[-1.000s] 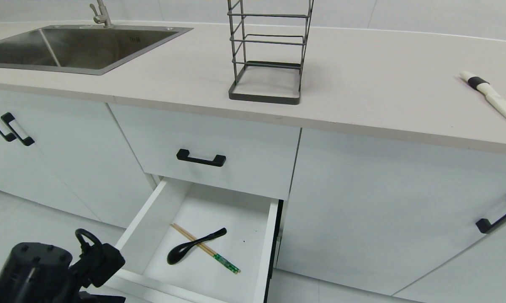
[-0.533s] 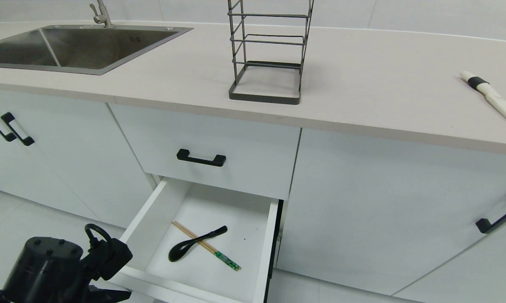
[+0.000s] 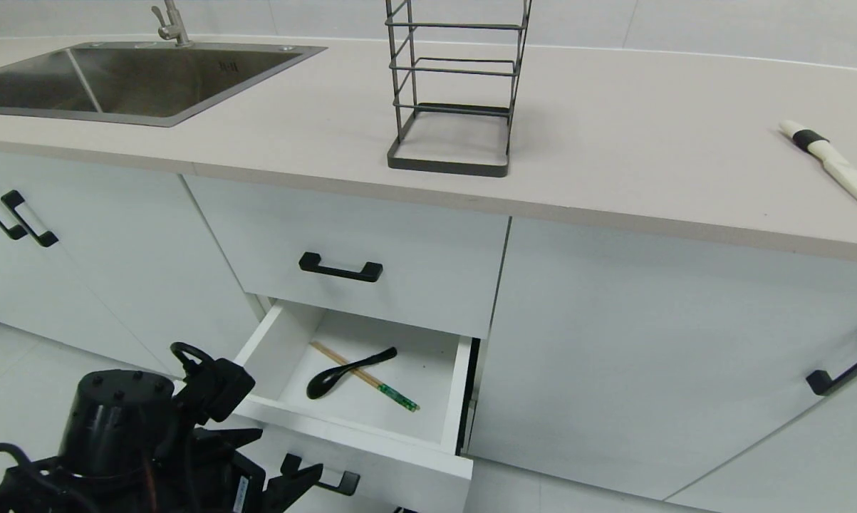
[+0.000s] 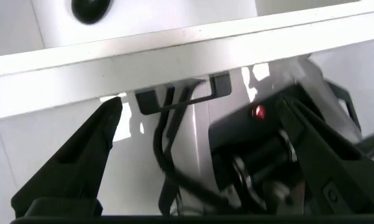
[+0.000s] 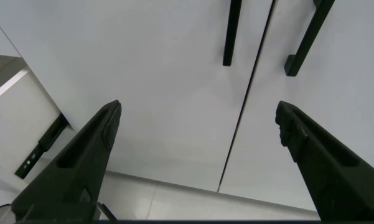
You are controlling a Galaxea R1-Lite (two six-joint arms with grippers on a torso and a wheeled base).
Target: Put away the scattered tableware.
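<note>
A black spoon (image 3: 343, 370) lies across a pair of wooden chopsticks (image 3: 367, 377) inside the lower white drawer (image 3: 357, 434), which stands partly open. Its black handle (image 3: 328, 483) is on the front panel. My left gripper (image 3: 293, 484) is low at the drawer front, open, with the handle (image 4: 177, 99) just ahead between its spread fingers (image 4: 81, 149) and not touching them. The spoon's bowl (image 4: 90, 7) lies inside the drawer edge. A white utensil with a black band (image 3: 830, 165) lies on the counter at the far right. My right gripper (image 5: 199, 115) is open, facing cabinet doors.
A dark wire rack (image 3: 456, 92) stands mid-counter and a steel sink (image 3: 129, 75) is at the back left. The shut upper drawer has a black handle (image 3: 340, 268). Cabinet doors with black handles (image 3: 845, 367) are to the right, seen as bars (image 5: 231, 31) in the right wrist view.
The drawer has slid a good way inward, carrying the spoon and chopsticks with it. My left arm has moved forward and right, staying at the drawer front.
</note>
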